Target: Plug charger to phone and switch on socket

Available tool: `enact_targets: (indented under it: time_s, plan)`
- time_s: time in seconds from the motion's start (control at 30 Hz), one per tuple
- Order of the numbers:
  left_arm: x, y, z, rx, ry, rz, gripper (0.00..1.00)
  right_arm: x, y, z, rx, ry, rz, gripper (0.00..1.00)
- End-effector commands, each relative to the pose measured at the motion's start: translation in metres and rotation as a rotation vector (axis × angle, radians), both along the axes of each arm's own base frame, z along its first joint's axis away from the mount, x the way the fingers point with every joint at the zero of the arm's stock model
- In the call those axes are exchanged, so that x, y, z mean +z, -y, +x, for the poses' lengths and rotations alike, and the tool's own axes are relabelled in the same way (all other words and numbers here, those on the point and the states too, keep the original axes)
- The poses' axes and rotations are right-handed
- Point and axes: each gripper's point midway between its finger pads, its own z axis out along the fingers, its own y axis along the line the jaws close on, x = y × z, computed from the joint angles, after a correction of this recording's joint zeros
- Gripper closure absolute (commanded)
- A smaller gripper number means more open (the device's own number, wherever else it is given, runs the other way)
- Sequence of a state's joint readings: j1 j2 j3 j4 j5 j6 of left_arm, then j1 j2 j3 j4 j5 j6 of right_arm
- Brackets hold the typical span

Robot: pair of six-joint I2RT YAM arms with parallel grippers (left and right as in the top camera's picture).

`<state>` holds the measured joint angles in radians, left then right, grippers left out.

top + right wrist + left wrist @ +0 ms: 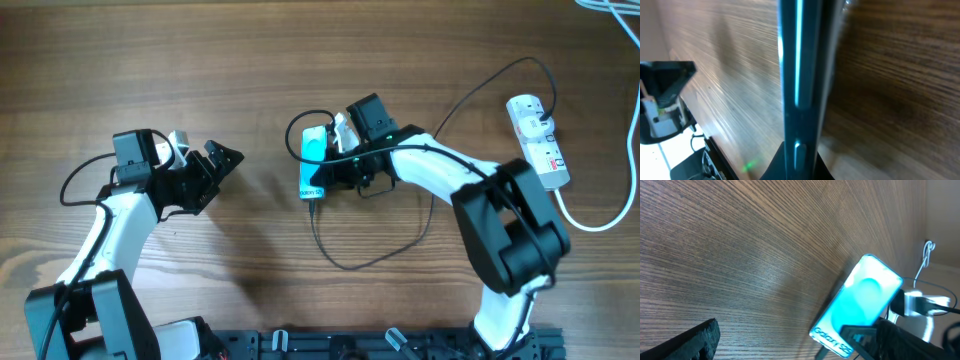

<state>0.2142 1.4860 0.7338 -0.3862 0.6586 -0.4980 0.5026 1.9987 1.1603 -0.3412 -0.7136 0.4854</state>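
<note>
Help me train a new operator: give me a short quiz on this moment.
1. True or false: the left gripper is shut on the phone.
2. What holds the phone? A) the left gripper B) the right gripper C) nothing, it lies free.
3. Fill in: the socket lies on the ___ arm's side of the table.
Key: 1 false, its jaws stand open, apart from the phone; 2 B; 3 right.

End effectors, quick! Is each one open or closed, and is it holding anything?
Left end effector: open, holding nothing.
Right end effector: closed on the phone.
</note>
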Motion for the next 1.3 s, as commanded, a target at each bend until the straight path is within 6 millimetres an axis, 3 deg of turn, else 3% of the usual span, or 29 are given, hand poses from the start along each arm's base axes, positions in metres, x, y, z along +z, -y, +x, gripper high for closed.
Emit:
enact_targets:
  time_s: [0.0, 0.1, 0.23, 0.53, 1.27]
  plan:
    - [0.0, 0.001, 0.001, -0.021, 0.014, 0.017, 0.0, -0.006, -0.006, -0.003, 0.063, 0.008, 0.039, 0.96]
    - [0.0, 0.001, 0.001, -0.021, 0.014, 0.017, 0.0, -0.006, -0.006, -0.004, 0.069, 0.013, 0.042, 0.95]
    - [0.0, 0.001, 0.001, -0.022, 0.014, 0.017, 0.0, -0.006, -0.006, -0.004, 0.066, 0.009, 0.041, 0.86]
    - [0.0, 0.001, 0.001, -0.021, 0.014, 0.017, 0.0, -0.007, -0.005, -0.002, 0.042, -0.005, 0.032, 0.86]
    - [0.0, 0.001, 0.001, -0.021, 0.014, 0.017, 0.0, -0.045, 0.044, 0.01, -0.062, 0.049, -0.306, 0.83]
